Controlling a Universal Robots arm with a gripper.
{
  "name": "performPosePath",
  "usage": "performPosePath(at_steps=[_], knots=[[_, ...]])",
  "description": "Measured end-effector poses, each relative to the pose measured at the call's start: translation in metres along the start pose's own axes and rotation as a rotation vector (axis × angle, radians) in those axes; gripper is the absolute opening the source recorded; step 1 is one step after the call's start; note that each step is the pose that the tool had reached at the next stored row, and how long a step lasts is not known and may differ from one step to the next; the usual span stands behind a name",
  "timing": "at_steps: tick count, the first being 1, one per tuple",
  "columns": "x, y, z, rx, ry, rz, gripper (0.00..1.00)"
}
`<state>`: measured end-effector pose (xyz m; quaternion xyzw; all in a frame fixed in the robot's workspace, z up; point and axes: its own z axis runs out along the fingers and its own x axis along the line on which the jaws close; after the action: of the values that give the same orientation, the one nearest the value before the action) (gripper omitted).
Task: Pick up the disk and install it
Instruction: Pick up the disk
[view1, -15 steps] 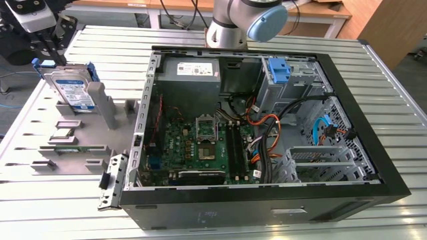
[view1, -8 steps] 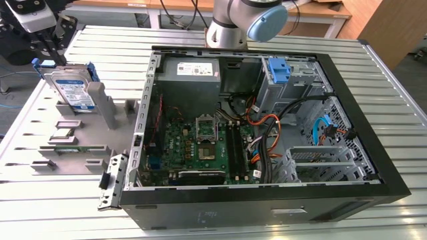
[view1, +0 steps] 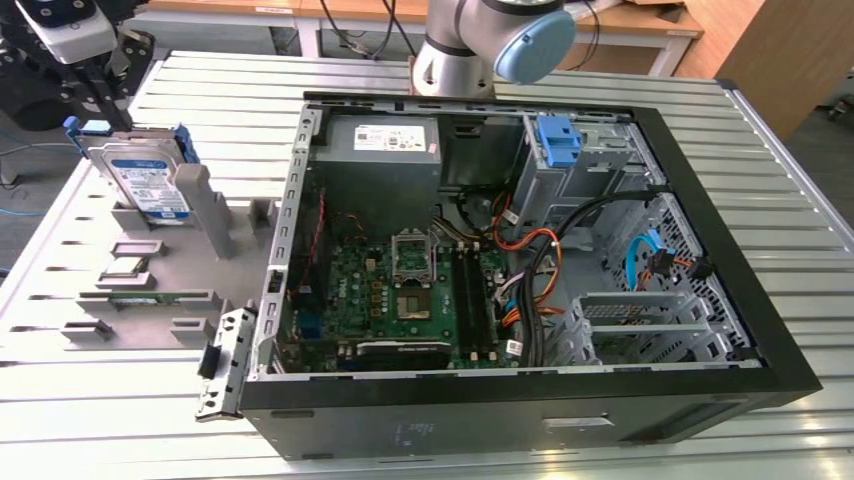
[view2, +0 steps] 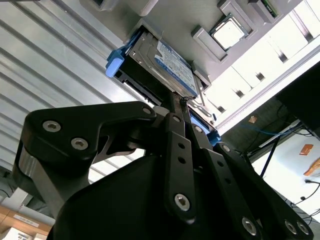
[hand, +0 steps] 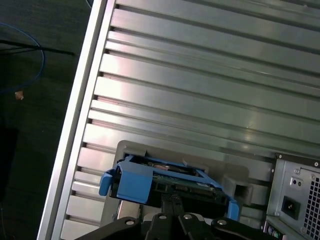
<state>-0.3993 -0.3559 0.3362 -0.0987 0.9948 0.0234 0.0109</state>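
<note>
The slatted metal desk (view1: 107, 440) is nearest in the exterior view. On it an open black computer case (view1: 534, 415) lies on its side, interior facing up. Inside the case, the green motherboard (view1: 400, 290) sits toward the exterior view's left. A grey power supply (view1: 380, 140) occupies the far end, and a bare blue bracket (view1: 557, 140) sits in the drive cage at the far right. Orange and blue cables (view1: 641, 260) cross the right-hand section.

Just beside the case, on the exterior view's left, a grey fixture (view1: 200, 270) rests on the desk. A small green circuit strip (view1: 140, 298) lies in one of its nearer slots. At the fixture's far end the disk (view1: 144, 185) stands upright on edge in a slot, label toward the near side, blue frame at the top.

The gripper (view1: 100, 100) hangs directly above the disk's upper edge. In both wrist views its fingers (view2: 179, 145) are pressed together and hold nothing, with the tips close over the blue frame. Contact with the disk cannot be determined. The disk has not been lifted from the fixture.

Farthest back, the arm (view1: 481, 40) stands behind the case.
</note>
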Motion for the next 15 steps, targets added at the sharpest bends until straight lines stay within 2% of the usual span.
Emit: performPosePath(at_steps=[11,15], knots=[[0.0,0.0,0.0,-0.0001,0.0001,-0.003,0.11],[0.0,0.0,0.0001,-0.0007,0.0011,-0.025,0.11]])
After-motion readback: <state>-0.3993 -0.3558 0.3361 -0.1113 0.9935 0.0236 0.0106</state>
